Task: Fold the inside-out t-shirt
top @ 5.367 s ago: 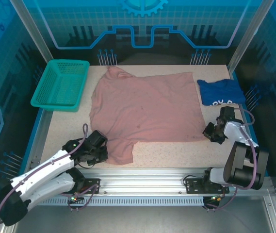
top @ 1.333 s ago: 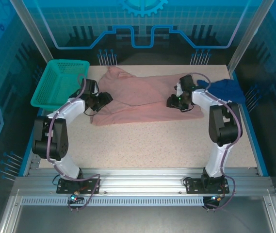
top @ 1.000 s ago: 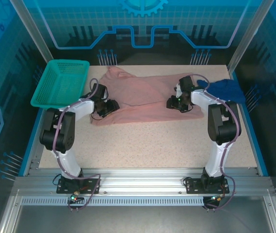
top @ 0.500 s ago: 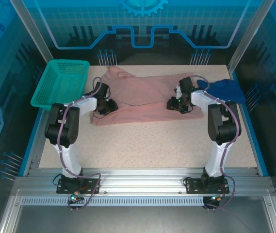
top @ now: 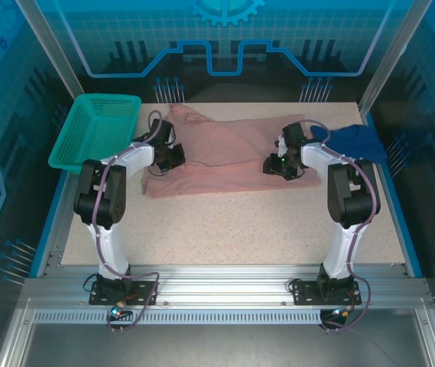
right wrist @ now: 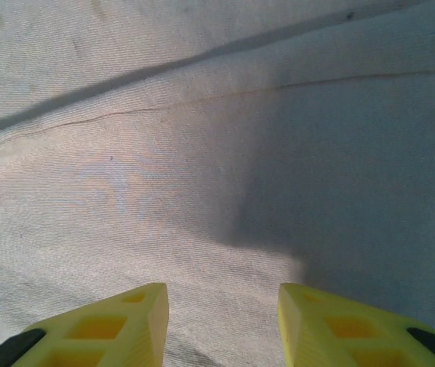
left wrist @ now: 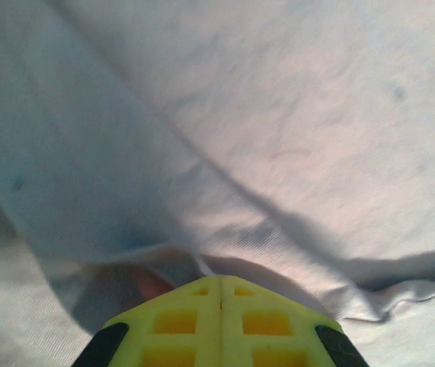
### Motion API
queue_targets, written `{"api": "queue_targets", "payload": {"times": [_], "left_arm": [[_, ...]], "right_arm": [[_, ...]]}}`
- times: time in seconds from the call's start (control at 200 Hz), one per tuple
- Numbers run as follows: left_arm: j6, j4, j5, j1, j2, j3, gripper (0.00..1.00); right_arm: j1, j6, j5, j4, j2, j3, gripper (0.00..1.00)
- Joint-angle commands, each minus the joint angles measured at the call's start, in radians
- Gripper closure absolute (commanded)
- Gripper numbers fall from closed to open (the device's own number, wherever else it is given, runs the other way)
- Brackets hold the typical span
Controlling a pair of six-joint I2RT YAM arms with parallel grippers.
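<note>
left hand shifted rearward, now clamped on inside-out t-shirt

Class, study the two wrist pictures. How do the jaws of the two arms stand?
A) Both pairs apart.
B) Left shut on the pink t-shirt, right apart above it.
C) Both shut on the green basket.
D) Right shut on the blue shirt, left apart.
B: the left gripper has its jaws pressed together on a raised fold of the inside-out t-shirt, while the right gripper shows a clear gap over flat cloth.

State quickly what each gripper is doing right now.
Left gripper: closed on a fold of the inside-out t-shirt.
Right gripper: open above it, holding nothing.
</note>
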Motion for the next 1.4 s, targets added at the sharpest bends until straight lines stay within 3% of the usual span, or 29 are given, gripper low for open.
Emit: {"api": "queue_targets", "payload": {"times": [0.0,0.135,0.315,0.495,0.59,0.795,0.91,1.396], "left_arm": [[0.050,-0.033,-0.029,-0.007,0.022,0.097,1.00],[0.063,-0.037,-0.026,-0.011,0.117,0.238,1.00],[0.061,-0.100,0.049,-0.033,0.316,0.537,0.76],[0.111,-0.156,0.051,-0.029,0.308,0.637,0.54],[0.114,-0.145,0.015,-0.020,0.215,0.522,0.50],[0.016,0.056,0.005,0.021,-0.103,0.006,0.46],[0.000,0.106,-0.003,0.041,-0.209,-0.197,0.44],[-0.013,0.141,-0.020,0.099,-0.326,-0.550,0.44]], "right_arm": [[-0.014,-0.004,0.013,-0.006,-0.017,-0.008,0.58],[-0.013,-0.004,0.012,-0.007,-0.019,-0.007,0.58],[-0.015,-0.005,0.017,-0.008,-0.033,-0.019,0.58],[-0.025,-0.012,0.037,-0.009,-0.052,-0.038,0.57],[-0.043,-0.014,0.049,-0.012,-0.051,-0.037,0.57],[-0.086,-0.050,0.099,-0.058,-0.069,-0.038,0.57],[-0.122,-0.071,0.113,-0.080,-0.084,-0.057,0.57],[-0.178,-0.117,0.300,-0.269,-0.043,-0.088,0.57]]}}
